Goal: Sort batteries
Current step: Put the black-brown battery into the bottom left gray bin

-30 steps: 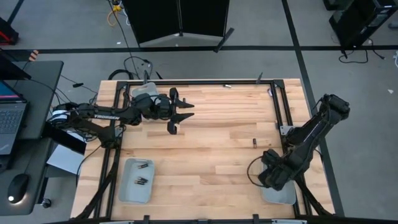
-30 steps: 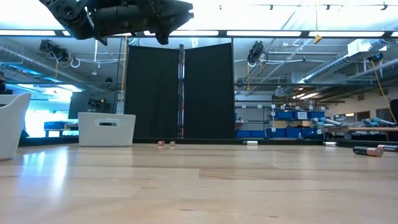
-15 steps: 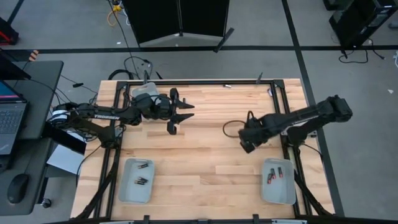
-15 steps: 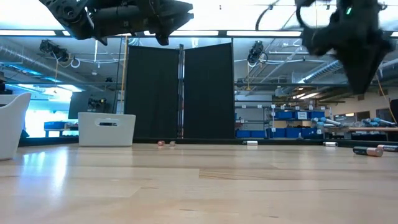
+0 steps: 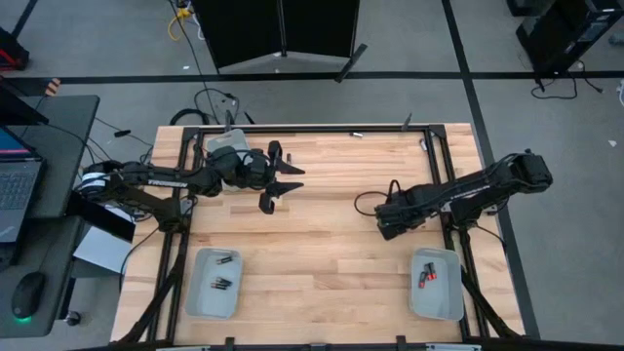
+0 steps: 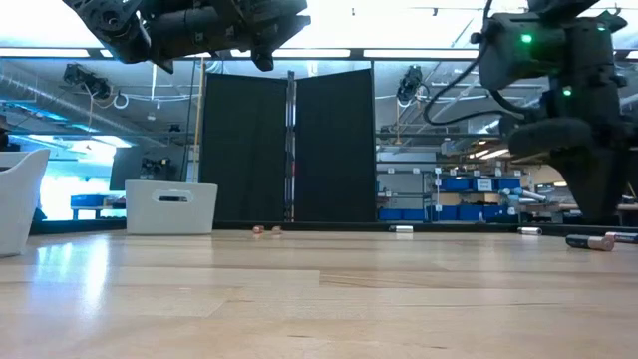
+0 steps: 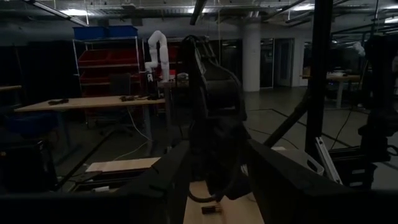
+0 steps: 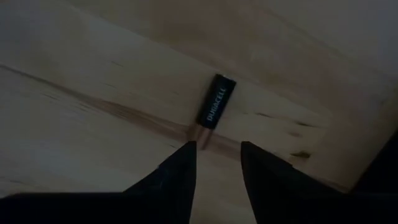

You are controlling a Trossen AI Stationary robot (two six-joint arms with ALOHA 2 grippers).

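A dark battery (image 8: 214, 109) lies on the table (image 5: 322, 244), just ahead of the right gripper (image 8: 217, 158), whose fingers stand apart, grasping nothing. The left gripper (image 5: 283, 183) hovers open, well apart, near the far side.

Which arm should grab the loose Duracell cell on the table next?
Right. The right gripper hangs directly over the battery, fingers open just short of its copper end. The left gripper hovers far across the table.

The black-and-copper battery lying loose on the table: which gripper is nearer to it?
Right. The right gripper hangs just above the battery, fingers open; the left gripper waits far across the table.
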